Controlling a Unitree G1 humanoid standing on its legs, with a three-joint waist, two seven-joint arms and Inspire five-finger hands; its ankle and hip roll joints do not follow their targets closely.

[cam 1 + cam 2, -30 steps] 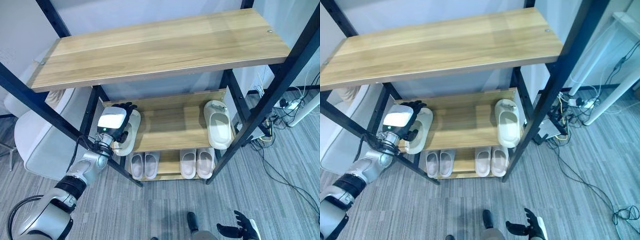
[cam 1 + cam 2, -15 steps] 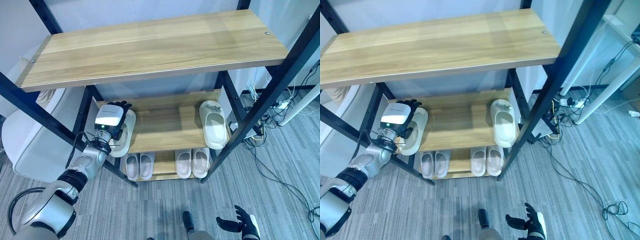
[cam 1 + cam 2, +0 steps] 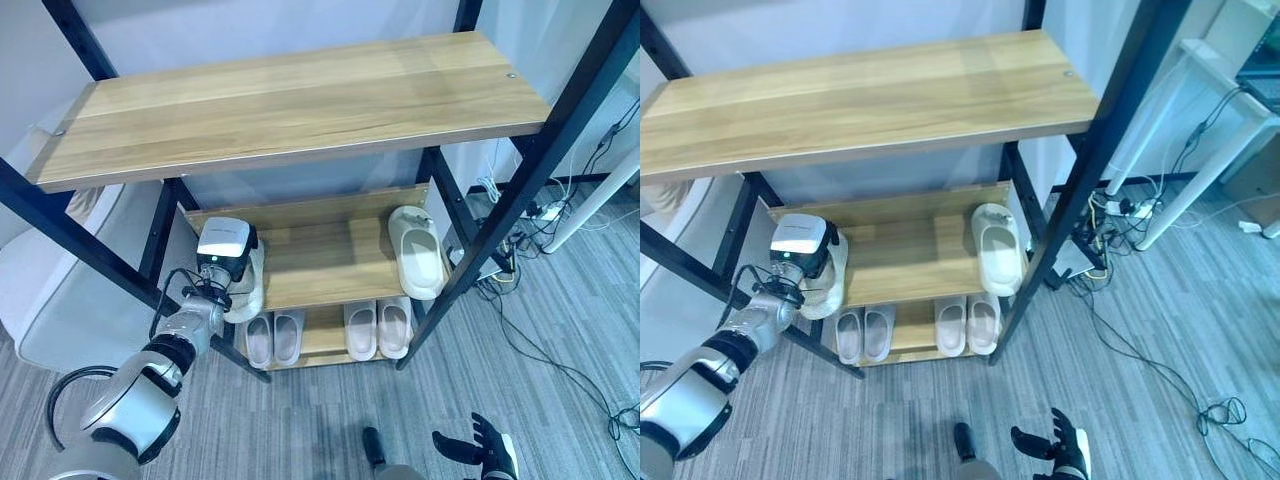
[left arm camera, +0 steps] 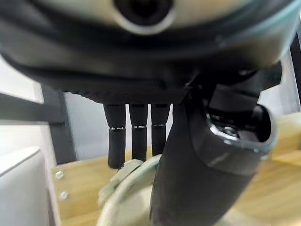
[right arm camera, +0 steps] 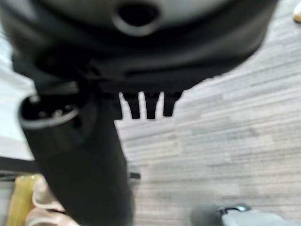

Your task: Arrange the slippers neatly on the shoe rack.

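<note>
A pale slipper (image 3: 247,292) lies at the left end of the rack's middle shelf (image 3: 330,262). My left hand (image 3: 224,243) sits on top of it, thumb inside the slipper (image 4: 123,184) and fingers (image 4: 138,136) past its upper, closing on it. A second pale slipper (image 3: 417,252) lies at the right end of the same shelf, toe towards the back. Two pairs of slippers (image 3: 272,337) (image 3: 378,327) stand side by side on the bottom shelf. My right hand (image 3: 482,454) hangs low over the floor with fingers spread, open.
The wide top shelf (image 3: 290,100) overhangs the middle one, and black frame posts (image 3: 500,215) cross in front. A large white object (image 3: 70,300) stands left of the rack. Cables (image 3: 560,350) and a white table leg (image 3: 595,195) lie at the right on grey carpet.
The whole view has shifted, so the camera moved. My left hand stays on the left slipper; its fingers, seen past the hand's back earlier, are now hidden behind it.
</note>
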